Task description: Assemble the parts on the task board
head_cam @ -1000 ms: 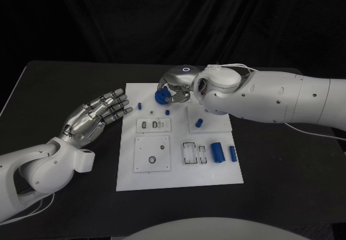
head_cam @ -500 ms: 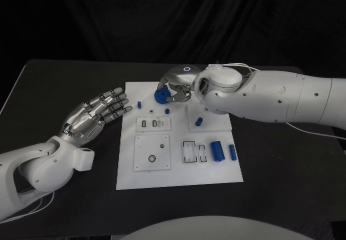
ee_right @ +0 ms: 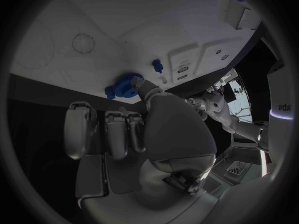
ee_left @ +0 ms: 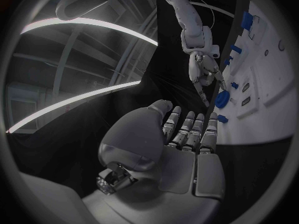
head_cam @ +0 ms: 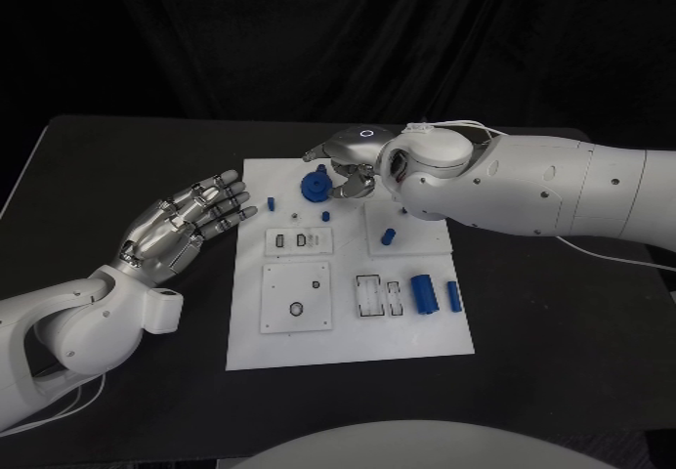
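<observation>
The task board (head_cam: 423,337) is a flat white plate lying in the middle of the matte black table (head_cam: 113,166), with shallow square panels raised on its surface. Near its far edge sits a round blue gear-like part (head_cam: 316,187), its rim notched. The right hand (head_cam: 350,161), silver and glossy, is bent over it from behind a bulky white wrist. In the right wrist view the thumb (ee_right: 144,90) lies against the part (ee_right: 123,85), while the other fingers (ee_right: 118,129) are bent and clear of it, so the part seems touched rather than clasped (from the head view alone I cannot tell whether it is truly held).

The left hand (head_cam: 184,225) lies flat and spread above the black table, just off the board's left edge, its fingers apart and straight with nothing in them; the left wrist view shows the same smooth metal palm (ee_left: 181,149) and segmented fingers.

Other blue parts lie on the board: a small peg (head_cam: 272,205) near the left edge, a short stub (head_cam: 325,217) below the gear, another peg (head_cam: 391,235) standing on the upper right panel, and two longer bars (head_cam: 424,294) side by side near the right edge. The lower left panel carries a small dark oval opening (head_cam: 297,310).
</observation>
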